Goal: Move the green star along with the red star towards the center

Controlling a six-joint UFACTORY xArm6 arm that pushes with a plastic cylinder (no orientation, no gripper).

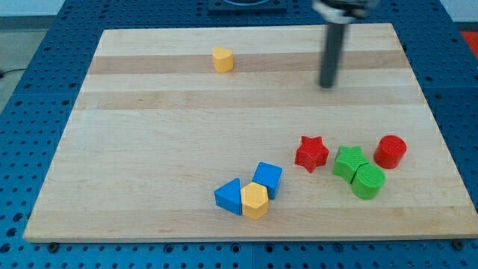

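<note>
My tip [327, 84] is a bare rod with no claw to open or shut, and it holds nothing; it stands well above the stars toward the view's top. The red star [311, 152] sits just left of the green star [349, 161], a green cylinder [367, 181] touching the latter, a red cylinder [390, 151] just right. I judge the bare board [149, 149] leftward gives room; pushing from the right suits.

The red star [311, 152] lies just left of the green star [348, 159], with my tip [326, 85] well toward the view's top.
</note>
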